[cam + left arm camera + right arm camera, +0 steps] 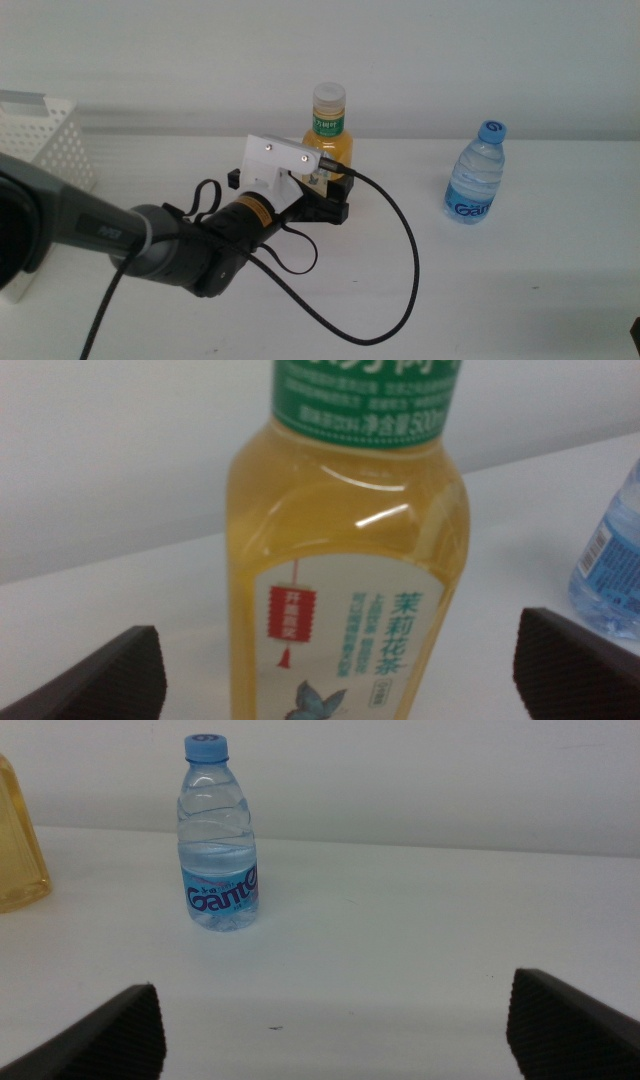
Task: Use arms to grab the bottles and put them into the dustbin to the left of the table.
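Observation:
A yellow juice bottle (pixel 328 135) with a pale cap and a green label stands upright mid-table. My left gripper (pixel 328 188) reaches in from the left and is open, one jaw on each side of the bottle's lower body. The left wrist view shows the bottle (pixel 345 560) filling the space between the spread jaws of the left gripper (pixel 340 660), with no contact visible. A clear blue-capped water bottle (pixel 475 175) stands upright to the right. My right gripper (pixel 335 1020) is open and faces the water bottle (pixel 218 840) from a distance. The white perforated dustbin (pixel 45 135) sits at the far left.
The left arm's black cable (pixel 400 280) loops over the white table (pixel 520 290) in front of the juice bottle. A white wall lies behind the table. The juice bottle's edge (pixel 18 850) shows beside the water bottle in the right wrist view.

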